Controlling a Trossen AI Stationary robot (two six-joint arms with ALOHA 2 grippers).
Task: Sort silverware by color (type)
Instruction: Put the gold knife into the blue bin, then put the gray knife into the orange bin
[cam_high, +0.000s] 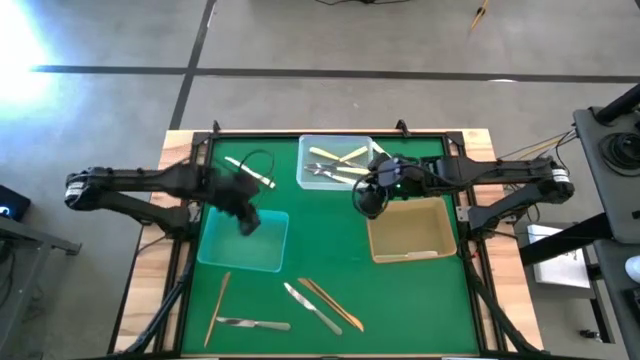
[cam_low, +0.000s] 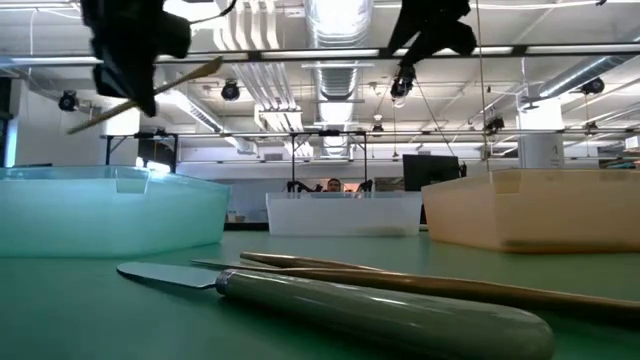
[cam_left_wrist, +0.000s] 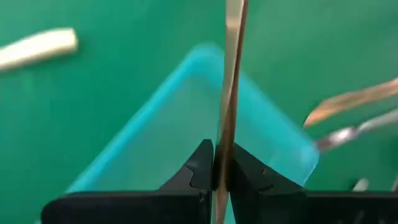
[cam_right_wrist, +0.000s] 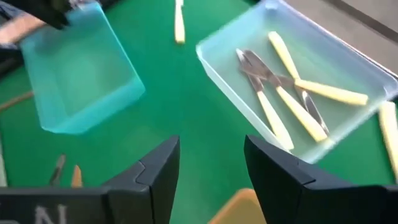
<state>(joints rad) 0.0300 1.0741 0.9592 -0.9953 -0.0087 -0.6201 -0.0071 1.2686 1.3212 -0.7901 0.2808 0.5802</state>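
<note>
Silverware is split: cream pieces lie in the clear tray (cam_high: 335, 160), others sit loose on the table (cam_high: 400, 300) beyond the blue tray (cam_high: 245, 240). Above that blue tray, the left pincer (cam_left_wrist: 219, 171) clamps a gold utensil (cam_left_wrist: 231, 81). Best lowered inside the walls before release. The right pincer (cam_right_wrist: 211, 165) hangs wide between trays.

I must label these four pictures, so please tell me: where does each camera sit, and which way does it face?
High: overhead, facing down; both arms, green table.
Low: table height, looking level across; arms above, square translucent blue tray.
Left wrist: on left arm, facing down; left claw shut on slim coppery gold utensil.
Right wrist: on right arm; open right claw, clear tray.
Shared: all four show the blue tray.
</note>
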